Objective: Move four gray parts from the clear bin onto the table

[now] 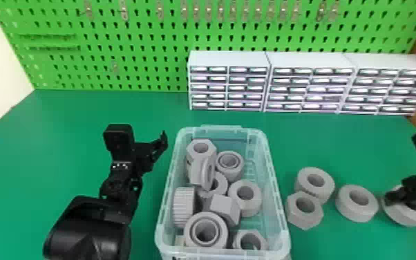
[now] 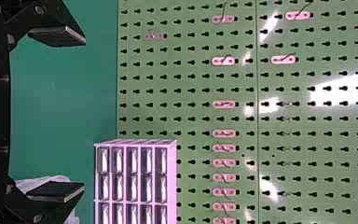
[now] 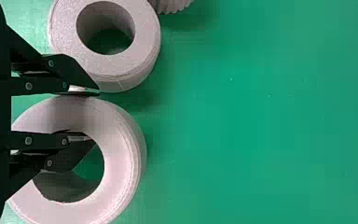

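The clear bin (image 1: 275, 193) stands at the front centre with several gray parts (image 1: 245, 197) inside. On the table to its right lie a hexagonal nut (image 1: 294, 215) and two rings, one ring (image 1: 303, 185) behind it and another (image 1: 343, 210) beside it. At the far right, my right gripper (image 1: 398, 194) is over a fourth gray part (image 1: 404, 218). In the right wrist view, my right gripper (image 3: 86, 114) is shut on the gray part (image 3: 121, 158), one finger outside its wall, one inside its hole. My left gripper (image 1: 148, 147) is left of the bin; its own view shows the gripper (image 2: 77, 112) open, nothing between its fingers.
White drawer cabinets (image 1: 229, 58) line the back right of the green table (image 1: 79, 117), before a green pegboard (image 1: 141, 55). In the right wrist view, a neighbouring ring (image 3: 144, 46) sits close to the outer finger.
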